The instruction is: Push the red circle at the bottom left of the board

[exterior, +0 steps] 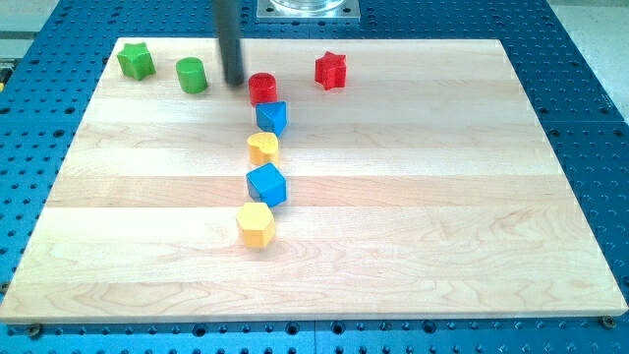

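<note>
The desk (550, 295) is a pale wooden board on a blue perforated base (590, 88), and its bottom left corner lies bare, well apart from every block. The rod (228, 39) comes down from the view's top; my tip (234, 82) rests on the wood between the green cylinder (192, 75) and the red circle (262, 88), just beside the circle at its 9 o'clock. There is no hand on this arm, only the rod, so nothing is spread, pressed or pinching.

The red circle sits near the top edge, left of centre. At its 5 o'clock, touching or nearly so, is a blue block (272, 117); below that run a yellow block (262, 148), a 2nd blue block (266, 184) and a yellow hexagon (256, 225), 4 in a rough column toward 6 o'clock. A red star (331, 70) stands at the circle's 3 o'clock, a green star (136, 61) at the far top left.

The risk: from this side a push sends the circle toward 3 o'clock, away from the goal. I judge the tip must get round to about 1 o'clock 1st, and any push that veers toward 6 o'clock would plough into the column.

The rod's upper part and the mount are cut off at the top. Whether circle and blue block touch is hard to tell.
</note>
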